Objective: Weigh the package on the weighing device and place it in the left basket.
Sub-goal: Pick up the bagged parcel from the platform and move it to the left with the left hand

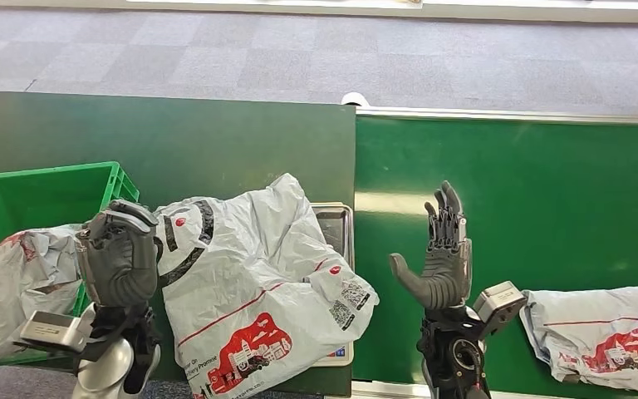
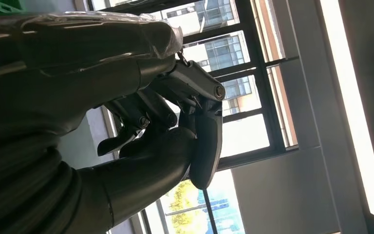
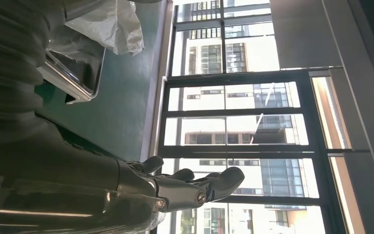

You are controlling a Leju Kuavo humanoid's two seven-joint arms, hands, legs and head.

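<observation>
while it lies crumpled over the scale [image 1: 338, 226], grey package [image 1: 253, 274] with red print, left robot hand [image 1: 120, 258] gripping its edge, right robot hand [image 1: 442, 258] spread wide

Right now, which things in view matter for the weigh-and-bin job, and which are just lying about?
Job:
- package on the scale
- left hand at the package's edge
- green basket

Lying about:
- parcel already in the basket
- another parcel on the conveyor belt
- right hand, raised, holding nothing
</observation>
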